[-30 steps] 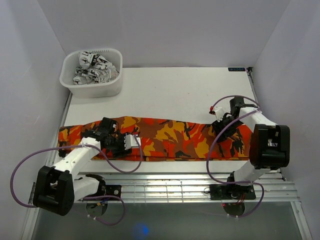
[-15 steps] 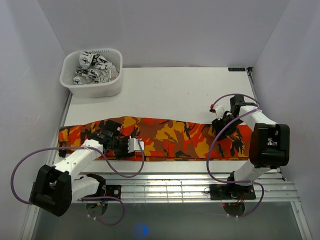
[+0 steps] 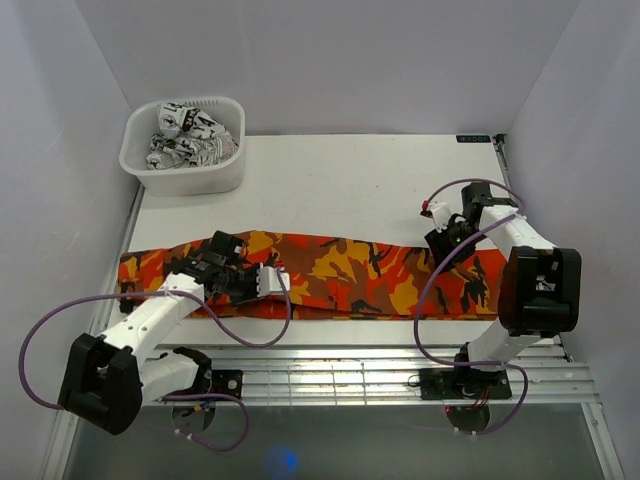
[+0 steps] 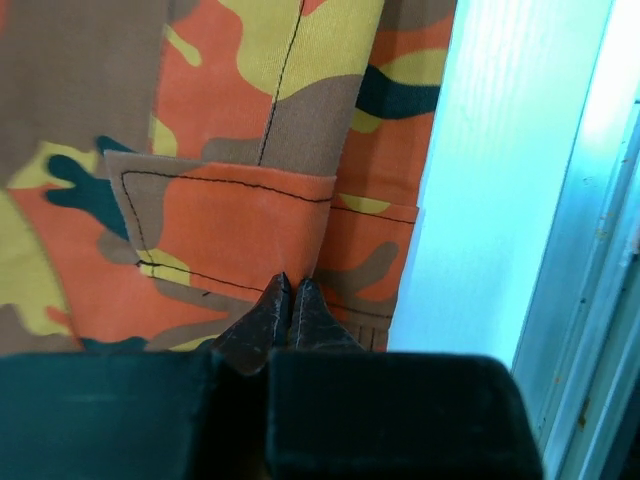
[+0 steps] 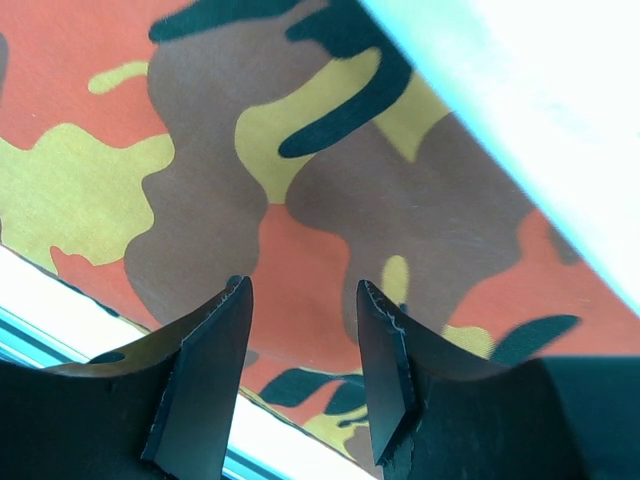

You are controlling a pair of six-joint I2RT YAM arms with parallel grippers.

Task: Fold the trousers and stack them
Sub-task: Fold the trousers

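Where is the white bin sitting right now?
In the top view the white bin sits at the far left corner of the table, holding black-and-white patterned cloth, beyond the trousers' left end.

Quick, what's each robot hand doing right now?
Left gripper: closed, fingers together at the trousers; pinch unclear.
Right gripper: open over the trousers, holding nothing.

Trousers: camo print, orange/red/brown/black w/ yellow patches. Laid flat as one long strip, L-to-R across near part of table, approx parallel to front edge. L end at table's L edge, R end near R edge. Left wrist view: patch pocket w/ black stitching, close to cloth's edge.
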